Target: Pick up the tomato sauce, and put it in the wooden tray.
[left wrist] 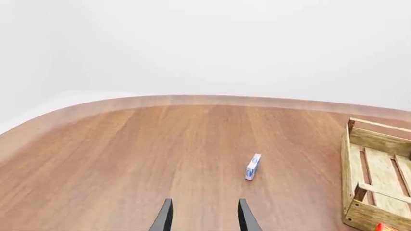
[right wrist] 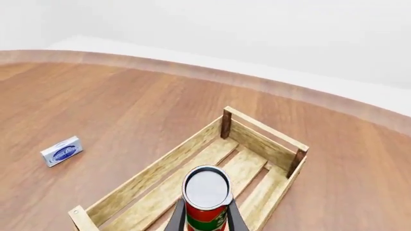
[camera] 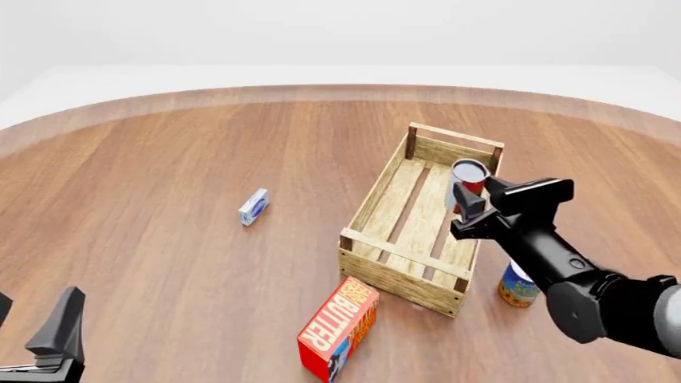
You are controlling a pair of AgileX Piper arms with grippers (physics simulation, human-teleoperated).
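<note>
The tomato sauce [camera: 470,177] was held clamped in the right gripper [camera: 470,209] above the wooden tray [camera: 375,209], right of centre in the front view. It would best be lowered upright onto the slats, clear of the walls, before being released. Both the front and right wrist views showed the can's pale lid. The left gripper [left wrist: 203,216] was seen open, carrying nothing.

The blue-and-yellow can [camera: 517,288] is largely hidden behind the right arm. The tomato sauce [right wrist: 206,199] is cut off at its base by the right wrist view's edge. Lettering on the small blue-and-white box [camera: 253,207] cannot be read. The left gripper [camera: 43,339] is cropped at the frame corner.
</note>
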